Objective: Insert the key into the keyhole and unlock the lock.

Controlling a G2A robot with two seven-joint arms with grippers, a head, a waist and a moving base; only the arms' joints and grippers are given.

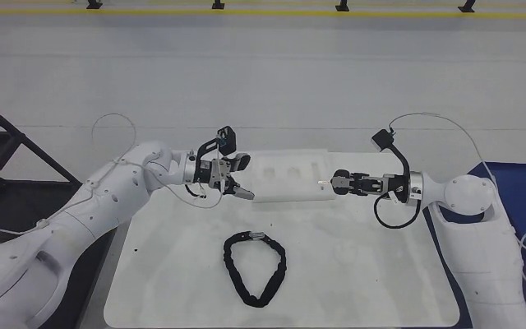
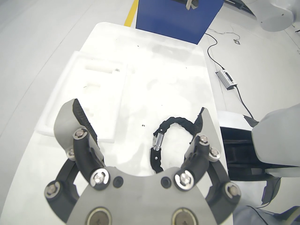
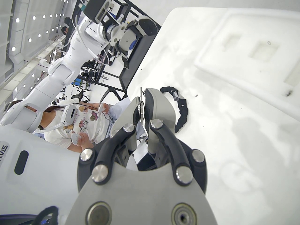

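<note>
A black fabric-covered chain lock (image 1: 255,267) lies in a loop on the white table (image 1: 370,280), its silver lock cylinder (image 1: 257,238) at the far side of the loop. My left gripper (image 1: 239,186) hovers open above the foam tray's near-left corner, with nothing between its fingers. The left wrist view has the lock (image 2: 161,141) below this gripper (image 2: 139,113). My right gripper (image 1: 334,181) is held above the tray's right end, shut on a small silver key (image 1: 320,180). In the right wrist view the key (image 3: 141,104) stands between the closed fingers, with the lock (image 3: 181,111) beyond.
A white foam tray (image 1: 288,177) with shallow rectangular recesses lies at the table's far side. A blue cabinet (image 2: 178,19) stands off the table's right end, with a power adapter (image 2: 226,79) and cable on the floor. A black frame (image 1: 25,148) stands to the left.
</note>
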